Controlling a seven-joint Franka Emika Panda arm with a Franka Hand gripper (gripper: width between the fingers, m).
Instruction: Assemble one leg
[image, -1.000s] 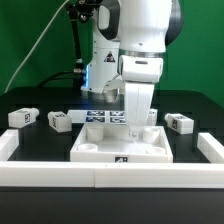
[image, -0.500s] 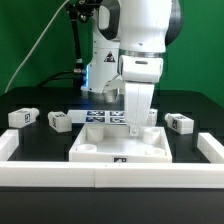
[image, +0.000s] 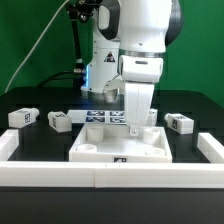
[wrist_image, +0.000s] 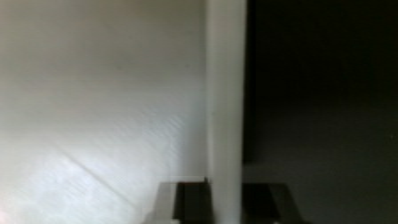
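Judging by looks, the leg (image: 180, 123) beside the panel (image: 95, 140) is light, stiff, slick: pinch its flat sides. The gripper is nearly closed.

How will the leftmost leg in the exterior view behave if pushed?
The leg looks short and blocky, lying low on the black table, so it would probably slide, not roll or tip. It seems rigid moulded plastic, unlikely to flex. Being small, it is likely light and may spin if nudged off-centre.
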